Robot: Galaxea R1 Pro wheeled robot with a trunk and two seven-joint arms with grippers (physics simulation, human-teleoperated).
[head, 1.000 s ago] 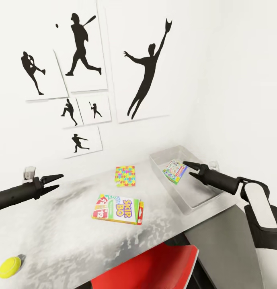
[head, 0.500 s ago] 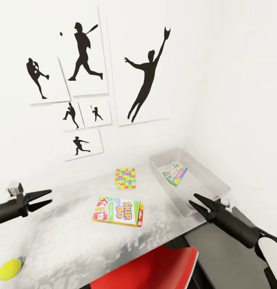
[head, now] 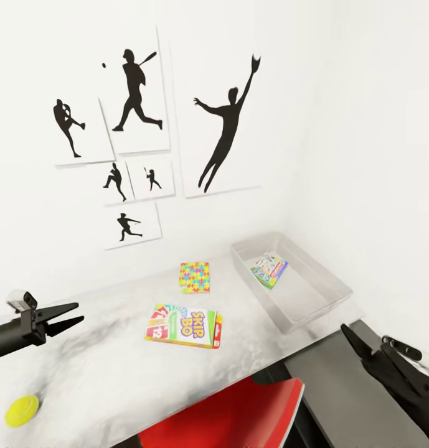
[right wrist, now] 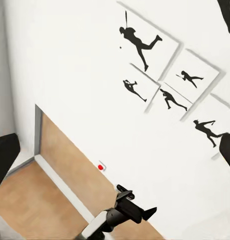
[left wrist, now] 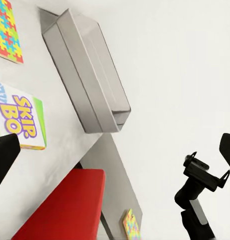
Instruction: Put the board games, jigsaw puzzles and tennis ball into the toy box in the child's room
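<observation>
Left gripper (head: pixel 70 316): jaws parted, nothing held, hovering over the left of the table (head: pixel 114 367), with the tennis ball (head: pixel 22 410) lying at the near left edge below it. Mid-table: one Skip-Bo board game (head: pixel 184 325) flat, one jigsaw puzzle (head: pixel 194 277) beyond it toward the wall; a red chair (head: pixel 239 414) sits near, under the table edge. Far right: toy box (head: pixel 314 308) holding one tilted board game (head: pixel 269 269); right gripper (head: pixel 370 346): jaws parted, empty, over the dark lower side section (head: pixel 345 386).
</observation>
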